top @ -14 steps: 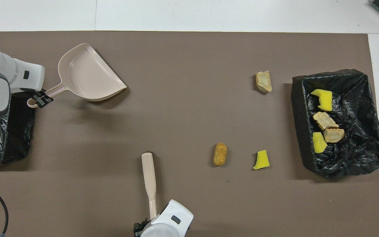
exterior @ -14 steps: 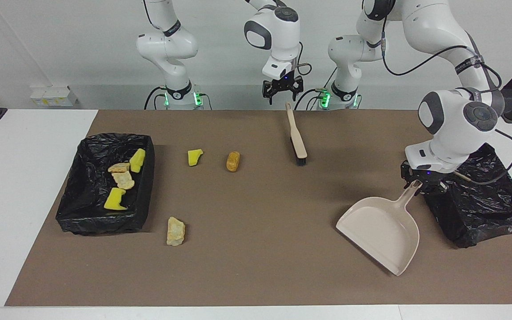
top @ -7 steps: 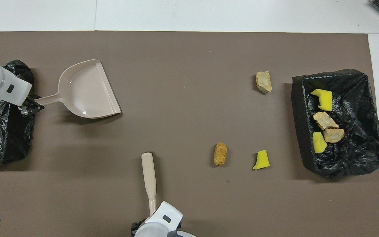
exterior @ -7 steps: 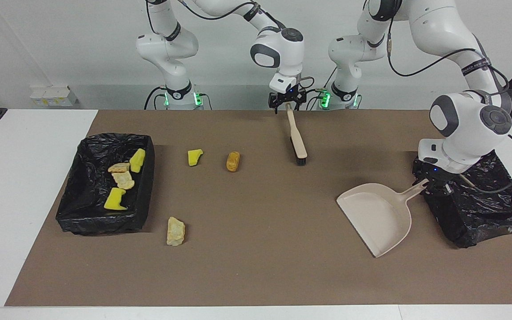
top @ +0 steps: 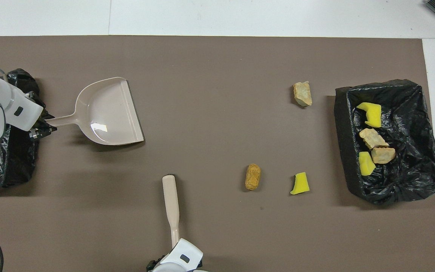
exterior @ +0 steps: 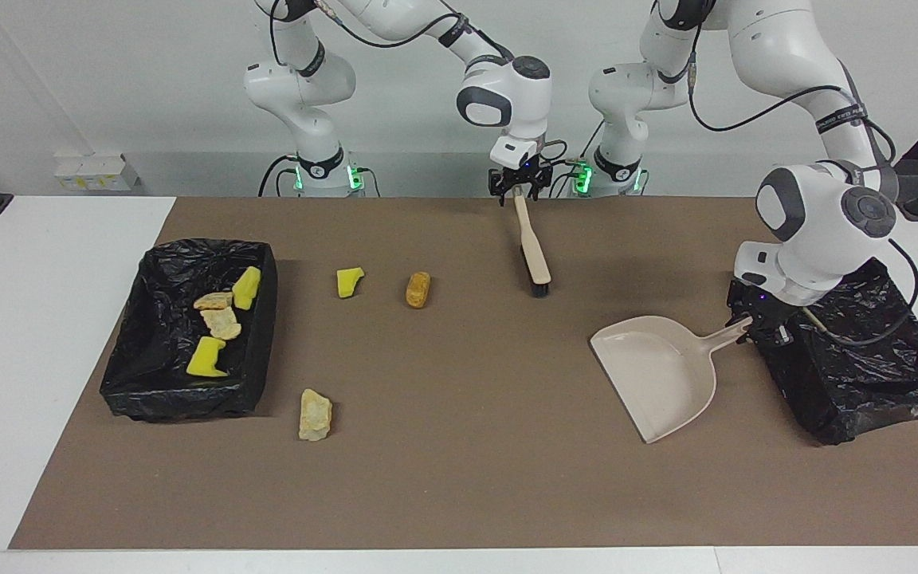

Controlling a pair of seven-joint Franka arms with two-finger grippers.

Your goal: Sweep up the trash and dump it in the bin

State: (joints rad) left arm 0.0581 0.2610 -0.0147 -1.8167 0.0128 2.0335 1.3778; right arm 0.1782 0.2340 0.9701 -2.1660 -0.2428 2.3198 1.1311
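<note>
right gripper [top: 161,263] cut off, overhead view

Dustpan [top: 108,113]: smooth beige plastic, glossy highlight seen inside. Brush [exterior: 532,247]: matt beige handle, dark bristles. Bin [exterior: 188,331] lined with crinkled, shiny black plastic film. Table mat [exterior: 467,446]: matt brown, paper-like. Yellow sponge chunk [exterior: 349,282]: porous, matt.

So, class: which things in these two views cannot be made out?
- Right gripper at the beige-handled brush: overhead view, its wrist covers the fingertips.
- Black-lined bin by the beige plastic dustpan: facing view, the left gripper and its arm hide the inside; overhead view, the edge cuts it.
</note>
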